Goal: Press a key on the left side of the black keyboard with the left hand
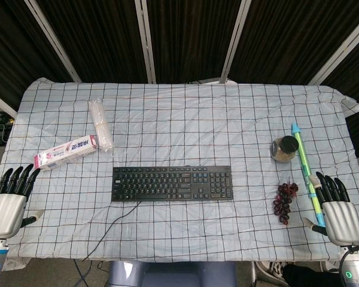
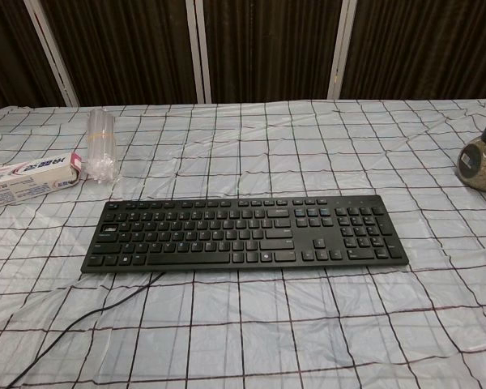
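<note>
The black keyboard (image 1: 172, 183) lies flat in the middle of the checked tablecloth, also filling the centre of the chest view (image 2: 243, 232), its cable trailing off the front left. My left hand (image 1: 9, 200) rests at the table's front left corner, well left of the keyboard, fingers stretched out and apart, holding nothing. At the front right corner my right hand (image 1: 337, 209) lies the same way, fingers extended and empty. Neither hand shows in the chest view.
A toothpaste box (image 1: 66, 152) and a clear plastic sleeve (image 1: 102, 124) lie behind the keyboard's left end. On the right are a small jar (image 1: 284, 149), a bunch of dark grapes (image 1: 285, 200) and a green-blue flute-like stick (image 1: 305, 171) beside my right hand.
</note>
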Action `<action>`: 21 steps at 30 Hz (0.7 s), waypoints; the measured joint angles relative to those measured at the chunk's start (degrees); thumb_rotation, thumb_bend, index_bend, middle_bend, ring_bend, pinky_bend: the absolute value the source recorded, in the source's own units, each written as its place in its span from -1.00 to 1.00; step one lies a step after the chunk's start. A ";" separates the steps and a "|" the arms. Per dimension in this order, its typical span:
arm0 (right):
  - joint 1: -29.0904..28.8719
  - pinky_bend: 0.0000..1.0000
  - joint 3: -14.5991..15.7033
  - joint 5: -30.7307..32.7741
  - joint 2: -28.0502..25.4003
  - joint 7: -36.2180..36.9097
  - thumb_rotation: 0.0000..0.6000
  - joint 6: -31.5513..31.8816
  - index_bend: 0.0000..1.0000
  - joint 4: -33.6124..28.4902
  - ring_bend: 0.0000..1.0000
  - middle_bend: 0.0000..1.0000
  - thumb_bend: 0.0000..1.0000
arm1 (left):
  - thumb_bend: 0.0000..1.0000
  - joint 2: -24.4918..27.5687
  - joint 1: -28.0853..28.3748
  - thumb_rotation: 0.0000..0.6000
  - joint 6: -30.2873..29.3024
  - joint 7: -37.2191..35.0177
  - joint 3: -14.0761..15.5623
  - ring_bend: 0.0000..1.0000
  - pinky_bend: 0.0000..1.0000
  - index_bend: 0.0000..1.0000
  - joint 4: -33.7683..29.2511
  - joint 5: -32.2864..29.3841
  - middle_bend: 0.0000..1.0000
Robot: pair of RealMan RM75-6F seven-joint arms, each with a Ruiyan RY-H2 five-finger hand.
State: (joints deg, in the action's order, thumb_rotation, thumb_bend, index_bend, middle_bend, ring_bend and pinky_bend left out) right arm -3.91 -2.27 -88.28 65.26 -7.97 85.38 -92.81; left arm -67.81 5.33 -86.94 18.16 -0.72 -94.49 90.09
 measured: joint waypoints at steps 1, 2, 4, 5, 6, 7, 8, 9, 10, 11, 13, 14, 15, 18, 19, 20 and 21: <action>0.00 -1.00 0.00 0.01 0.00 0.00 1.00 -0.01 -0.97 0.00 -1.00 -1.00 -0.85 | -0.98 0.00 0.00 1.00 0.02 -0.01 0.01 -1.00 -1.00 -1.00 0.01 -0.01 -1.00; 0.00 -1.00 0.00 0.01 -0.01 0.01 1.00 -0.01 -0.97 -0.02 -1.00 -1.00 -0.85 | -0.98 0.01 0.00 1.00 0.03 0.00 0.01 -1.00 -1.00 -1.00 0.01 -0.01 -1.00; -0.01 -1.00 0.01 0.04 -0.03 0.02 1.00 -0.08 -0.97 -0.05 -1.00 -1.00 -0.85 | -0.98 0.03 0.02 1.00 0.09 0.04 0.02 -1.00 -1.00 -1.00 0.01 0.00 -1.00; -0.01 -1.00 0.01 0.04 -0.04 0.04 1.00 -0.07 -0.97 -0.07 -1.00 -1.00 -0.85 | -0.98 0.03 0.02 1.00 0.11 0.05 0.04 -1.00 -1.00 -1.00 0.01 0.00 -1.00; -0.02 -1.00 0.01 0.02 -0.04 0.06 1.00 -0.06 -0.97 -0.08 -1.00 -1.00 -0.85 | -0.98 0.05 0.03 1.00 0.16 0.10 0.06 -1.00 -1.00 -1.00 0.00 0.02 -1.00; -0.02 -1.00 0.02 -0.02 -0.05 0.04 1.00 -0.05 -0.97 -0.08 -1.00 -1.00 -0.85 | -0.98 0.08 0.03 1.00 0.19 0.13 0.09 -1.00 -1.00 -1.00 -0.03 0.03 -1.00; 0.00 -1.00 0.03 -0.05 -0.09 0.03 1.00 -0.01 -0.97 -0.10 -1.00 -1.00 -0.85 | -0.98 0.10 0.03 1.00 0.20 0.13 0.11 -1.00 -1.00 -1.00 -0.05 0.05 -1.00; 0.00 -1.00 0.03 -0.05 -0.09 0.04 1.00 -0.01 -0.97 -0.14 -1.00 -1.00 -0.85 | -0.98 0.11 0.03 1.00 0.22 0.15 0.14 -1.00 -1.00 -1.00 -0.07 0.10 -1.00; 0.01 -1.00 0.02 -0.04 -0.09 0.09 1.00 0.00 -0.97 -0.19 -1.00 -1.00 -0.85 | -0.98 0.13 0.04 1.00 0.26 0.14 0.16 -1.00 -1.00 -1.00 -0.08 0.13 -1.00; 0.02 -1.00 0.01 -0.05 -0.08 0.10 1.00 0.04 -0.97 -0.19 -1.00 -1.00 -0.86 | -0.98 0.16 0.06 1.00 0.32 0.12 0.20 -1.00 -1.00 -1.00 -0.11 0.17 -1.00; 0.01 -1.00 0.01 -0.04 -0.05 -0.02 1.00 0.03 -0.97 -0.12 -1.00 -1.00 -0.85 | -0.97 0.24 0.18 1.00 0.57 0.05 0.30 -1.00 -1.00 -1.00 -0.19 0.34 -1.00; 0.01 -1.00 0.00 0.05 -0.02 -0.07 1.00 -0.02 -0.96 -0.13 -1.00 -1.00 -0.85 | -0.96 0.31 0.26 1.00 0.72 0.00 0.34 -1.00 -1.00 -1.00 -0.22 0.43 -1.00; 0.01 -1.00 -0.02 0.18 0.00 -0.06 1.00 -0.07 -0.97 -0.17 -1.00 -1.00 -0.85 | -0.95 0.42 0.34 1.00 0.94 -0.06 0.42 -1.00 -1.00 -1.00 -0.27 0.50 -1.00; 0.00 -1.00 -0.11 0.38 0.04 -0.21 1.00 -0.14 -0.97 -0.22 -1.00 -1.00 -0.85 | -0.92 0.81 0.49 1.00 1.85 -0.07 0.68 -1.00 -1.00 -1.00 -0.68 0.22 -1.00; 0.00 -1.00 -0.12 0.42 0.05 -0.23 1.00 -0.15 -0.97 -0.28 -1.00 -1.00 -0.85 | -0.90 0.96 0.53 1.00 2.19 0.06 0.73 -1.00 -1.00 -1.00 -0.94 -0.05 -1.00; 0.01 -1.00 -0.12 0.45 0.07 -0.27 1.00 -0.15 -0.97 -0.31 -1.00 -1.00 -0.86 | -0.88 1.09 0.58 1.00 2.48 0.31 0.75 -1.00 -1.00 -1.00 -1.21 -0.32 -1.00; 0.02 -1.00 -0.12 0.46 0.07 -0.32 1.00 -0.16 -0.97 -0.31 -1.00 -1.00 -0.85 | -0.85 1.24 0.65 1.00 2.73 0.75 0.74 -1.00 -1.00 -1.00 -1.57 -0.58 -1.00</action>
State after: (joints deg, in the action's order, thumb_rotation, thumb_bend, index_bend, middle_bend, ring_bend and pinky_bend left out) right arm -3.89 -2.38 -87.82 65.33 -8.29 85.23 -93.12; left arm -66.57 5.99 -84.21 18.91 0.02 -96.06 89.51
